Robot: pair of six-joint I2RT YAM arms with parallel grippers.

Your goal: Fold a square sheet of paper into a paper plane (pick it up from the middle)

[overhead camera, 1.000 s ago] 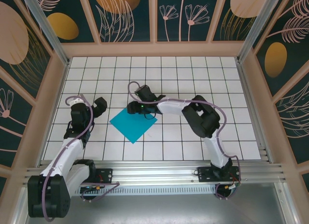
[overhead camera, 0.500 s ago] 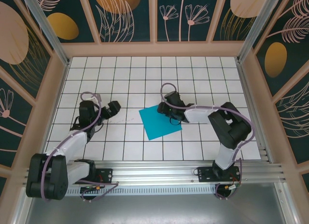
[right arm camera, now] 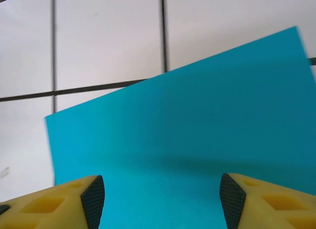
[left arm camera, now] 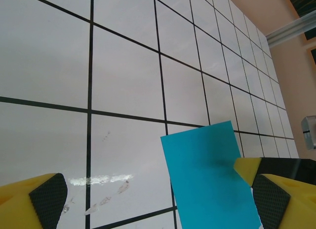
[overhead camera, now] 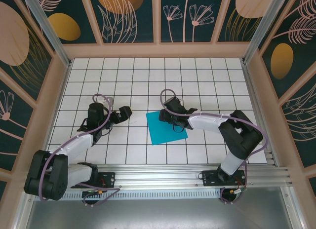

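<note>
Zero folds are made as far as I can see: the square sheet of paper [overhead camera: 168,131] lies flat and uncreased on the tabletop [overhead camera: 207,81], near its middle, turned slightly against the grid lines. So I judge that all the folding is left, beginning with lifting the sheet by its far edge. My right arm reaches low across from its base, elbow bent, and its end effector [overhead camera: 166,118] sits over the sheet's far edge, fingers spread with teal showing between them; whether the tips touch the paper I cannot tell. My left arm stretches forward, its end effector [overhead camera: 124,112] spread wide and empty, pointing at the sheet from well to its left.
</note>
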